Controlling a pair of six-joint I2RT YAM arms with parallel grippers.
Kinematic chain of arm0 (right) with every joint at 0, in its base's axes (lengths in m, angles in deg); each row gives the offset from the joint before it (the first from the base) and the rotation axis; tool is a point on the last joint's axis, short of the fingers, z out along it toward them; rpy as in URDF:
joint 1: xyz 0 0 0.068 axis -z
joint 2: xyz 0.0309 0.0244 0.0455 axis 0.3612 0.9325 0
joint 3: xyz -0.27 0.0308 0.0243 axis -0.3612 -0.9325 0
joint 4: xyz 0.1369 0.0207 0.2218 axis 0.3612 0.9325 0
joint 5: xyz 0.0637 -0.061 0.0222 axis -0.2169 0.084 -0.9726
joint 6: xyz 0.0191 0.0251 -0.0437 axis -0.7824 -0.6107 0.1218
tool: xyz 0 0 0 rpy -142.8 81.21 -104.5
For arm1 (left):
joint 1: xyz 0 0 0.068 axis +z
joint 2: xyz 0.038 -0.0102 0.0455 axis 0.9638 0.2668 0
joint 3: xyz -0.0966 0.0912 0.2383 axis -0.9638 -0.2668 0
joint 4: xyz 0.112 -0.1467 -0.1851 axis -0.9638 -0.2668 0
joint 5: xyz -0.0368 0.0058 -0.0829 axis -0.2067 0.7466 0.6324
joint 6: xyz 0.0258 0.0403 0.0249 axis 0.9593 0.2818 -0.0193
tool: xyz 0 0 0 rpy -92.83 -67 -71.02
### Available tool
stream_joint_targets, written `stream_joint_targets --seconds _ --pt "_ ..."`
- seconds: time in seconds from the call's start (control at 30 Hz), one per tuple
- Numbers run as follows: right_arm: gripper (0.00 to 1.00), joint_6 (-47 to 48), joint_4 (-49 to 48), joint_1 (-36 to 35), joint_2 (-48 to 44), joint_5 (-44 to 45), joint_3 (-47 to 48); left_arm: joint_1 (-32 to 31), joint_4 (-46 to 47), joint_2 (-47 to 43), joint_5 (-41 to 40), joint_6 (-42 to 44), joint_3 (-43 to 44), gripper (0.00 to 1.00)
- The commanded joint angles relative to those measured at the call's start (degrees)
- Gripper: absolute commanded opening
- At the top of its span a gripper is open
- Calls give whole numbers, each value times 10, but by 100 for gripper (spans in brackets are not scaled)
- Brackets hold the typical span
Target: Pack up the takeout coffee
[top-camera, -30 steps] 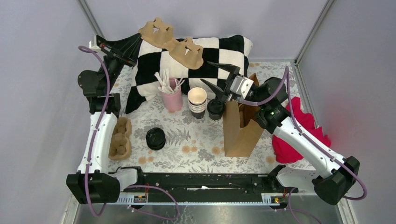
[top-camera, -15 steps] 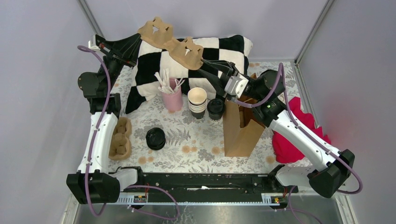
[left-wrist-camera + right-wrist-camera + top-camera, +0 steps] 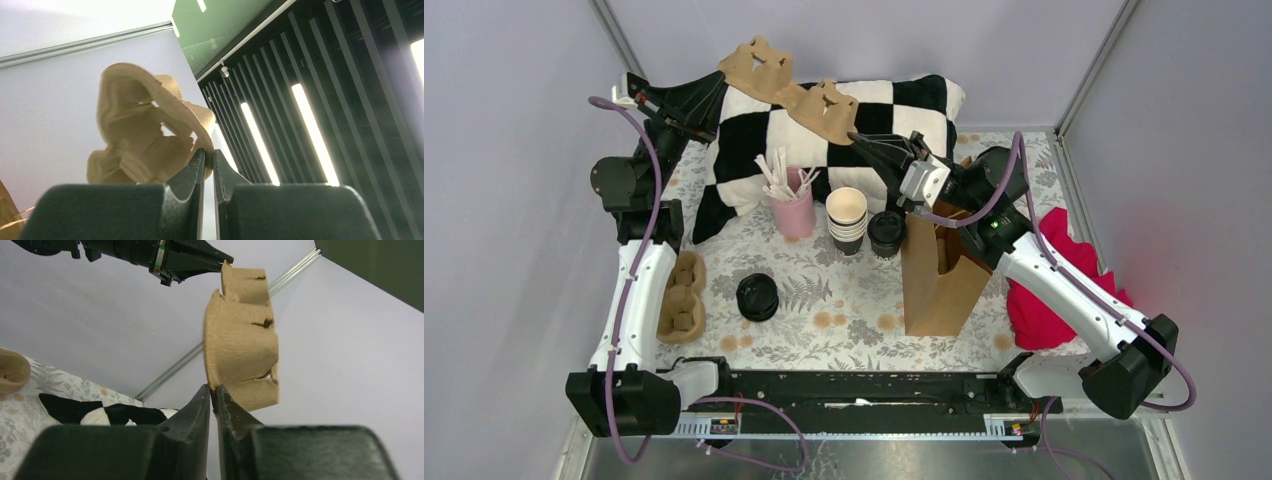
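Two grippers hold one item, a pulp cup carrier [image 3: 789, 92], raised in the air up and to the left of the paper bag [image 3: 939, 275].
- Left gripper [image 3: 721, 82]: jaws pinched on the carrier's end farthest from the bag.
- Right gripper [image 3: 856, 137]: jaws nipped on the carrier's rim at the end nearer the bag.
- Takeout coffee [image 3: 886, 232]: upright with its lid on, just left of the bag's upper part, apart from both grippers.
- Stack of lidless cups [image 3: 847, 218]: left of the bag, just beyond the coffee.
- Pink cup [image 3: 792, 210] of stirrers: farther left of the bag.
- Lone black lid [image 3: 757, 296]: well left of the bag's base.
- Second carrier [image 3: 681, 297]: far left of the bag.
- Checkered cushion [image 3: 824, 150]: behind the bag, to its left.
- Red cloth [image 3: 1064, 290]: right of the bag.
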Motion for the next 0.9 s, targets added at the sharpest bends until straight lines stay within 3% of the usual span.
stream_joint_targets --seconds 0.0,0.07,0.1,0.23,0.3,0.37,0.5,0.57,0.7,0.87 --pt "4 -14 -30 -2 -8 -9 25 -5 30 -9 -2 -83 -1 0" --pt "0 -43 -29 -2 -21 5 18 -5 27 -13 -3 -72 -12 0" --pt "0 -65 -29 -2 -29 20 13 -5 25 -16 -2 -64 -20 7" --pt "0 -141 5 -2 -86 120 -16 -4 -31 -35 15 28 -49 64" --pt "0 -163 63 -2 -126 189 -20 -4 -76 -46 31 103 -55 83" --pt "0 -202 123 -2 -152 302 -10 -4 -169 -57 45 204 -46 93" --pt "0 -281 306 -2 -161 560 80 -14 -354 -80 34 417 -20 99" --pt "0 -300 390 -2 -161 629 122 -60 -436 -81 3 507 8 99" --pt "0 -319 463 -2 -183 705 166 -269 -515 -59 -146 626 36 99" --pt "0 -308 473 -2 -234 703 166 -545 -574 46 -311 713 98 99"
